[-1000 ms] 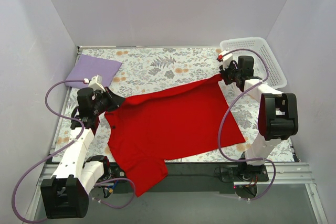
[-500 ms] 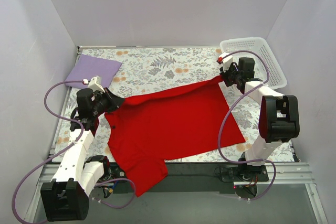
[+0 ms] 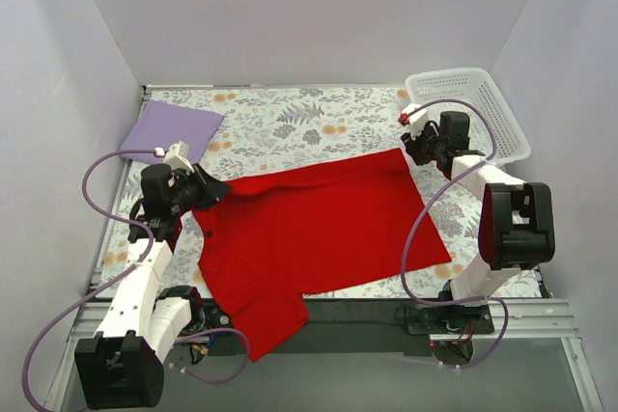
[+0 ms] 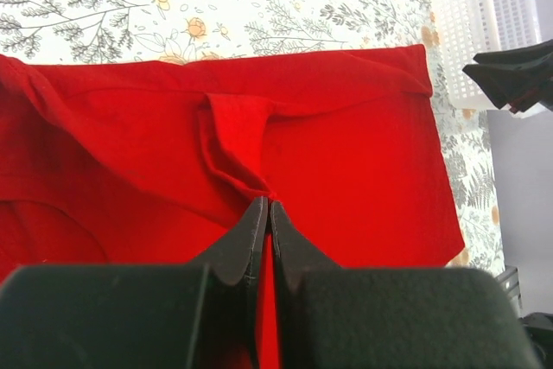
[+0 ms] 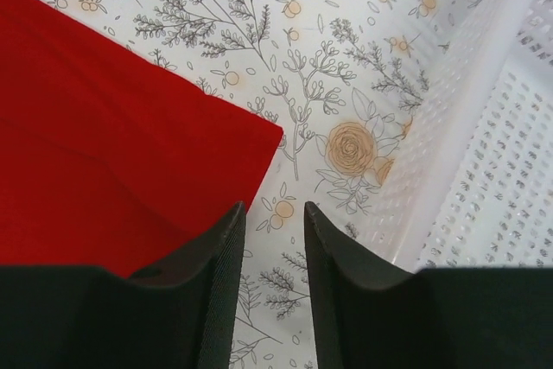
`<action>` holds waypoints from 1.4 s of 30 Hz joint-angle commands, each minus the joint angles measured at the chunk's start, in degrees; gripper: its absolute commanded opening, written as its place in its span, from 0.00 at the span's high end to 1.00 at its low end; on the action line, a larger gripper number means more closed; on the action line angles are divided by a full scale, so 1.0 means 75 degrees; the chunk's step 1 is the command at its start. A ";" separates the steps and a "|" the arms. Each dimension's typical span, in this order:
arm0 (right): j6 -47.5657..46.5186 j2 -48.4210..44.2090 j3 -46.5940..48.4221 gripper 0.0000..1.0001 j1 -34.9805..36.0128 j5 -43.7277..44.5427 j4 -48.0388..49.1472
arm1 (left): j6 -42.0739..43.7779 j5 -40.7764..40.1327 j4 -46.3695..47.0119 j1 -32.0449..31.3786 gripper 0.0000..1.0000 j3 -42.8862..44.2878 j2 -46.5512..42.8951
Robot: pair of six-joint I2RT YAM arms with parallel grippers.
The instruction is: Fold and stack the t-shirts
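The far right corner of the red shirt (image 3: 319, 229) has dropped flat onto the table (image 3: 290, 108) since the earlier frames, when the right gripper (image 5: 270, 212) held it raised. That gripper's jaws now stand apart with nothing between them, just beside the freed corner and near the white basket (image 3: 483, 94). The left gripper (image 4: 265, 203) is clenched on a small pinch of red cloth at the shirt's left side, and a ridge of fabric runs up from its tips.

The red shirt lies spread across the middle of the table, with one sleeve hanging over the near edge. The lilac shirt (image 3: 172, 127) sits in the far left corner, well apart from it.

The risks from here look plain. The left grip is only a narrow pinch — a pull could slip it free, or drag the whole shirt sideways and bunch it rather than fold it. The hanging sleeve adds weight at the edge, so a loose tug might slide more cloth off the table. The fold along the far hem could also set a crooked crease.
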 commanded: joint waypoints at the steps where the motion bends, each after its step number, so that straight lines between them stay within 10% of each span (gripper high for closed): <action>1: -0.0204 -0.0497 0.0049 0.59 -0.0076 -0.0096 -0.0049 | -0.0063 0.0374 -0.0236 -0.0021 1.00 -0.0051 -0.0256; 17: -0.1327 0.0860 0.1806 0.52 0.0240 -0.1410 -0.3399 | -0.0016 0.0610 -0.0412 -0.0021 1.00 -0.0016 -0.0303; 42: -0.1833 0.1764 0.2323 0.55 0.0627 -0.0424 -0.3788 | -0.0016 0.0692 -0.0623 -0.0021 1.00 0.0405 -0.0397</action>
